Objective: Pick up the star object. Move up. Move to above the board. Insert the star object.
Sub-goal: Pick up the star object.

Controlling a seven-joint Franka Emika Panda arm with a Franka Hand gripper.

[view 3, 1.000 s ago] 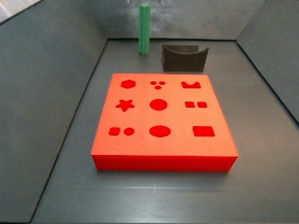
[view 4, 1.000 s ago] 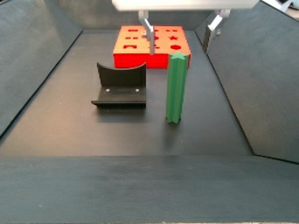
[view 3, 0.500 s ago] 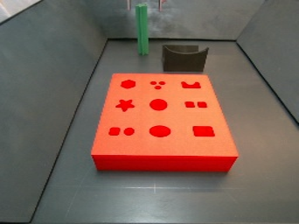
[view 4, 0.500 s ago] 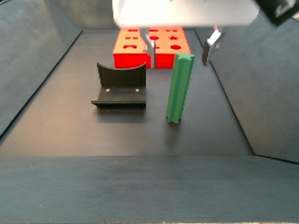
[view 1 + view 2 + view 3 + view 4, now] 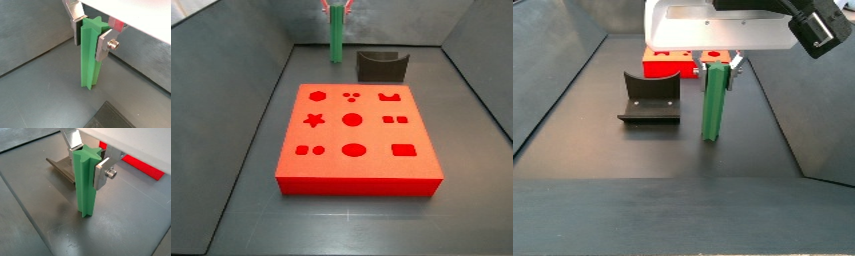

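Fingers (image 5: 105, 44): two flat silver plates, one on each side of the top of the green peg (image 5: 88, 55), narrowly spaced around it. In both wrist views the plates lie against or just beside the peg's faces; whether they press on it cannot be told.

Gripper (image 5: 89, 157): positioned over the peg's upper end, with its pale body (image 5: 724, 28) directly above the peg in a side view.

Green peg (image 5: 714, 100): upright, star-shaped in section, its foot resting on the dark bench (image 5: 673, 160). In a side view it stands near the bench's far edge (image 5: 337, 33), beyond the red-orange board.

Dark grey U-shaped block (image 5: 382, 66): on the bench just beside the peg and apart from it, beyond the board in a side view (image 5: 649, 100).

Red-orange board (image 5: 356, 136): flat on the bench, well apart from the peg, its top cut with a star, circles, squares and other shapes. A strip of it shows behind the fingers in a wrist view (image 5: 141, 167).
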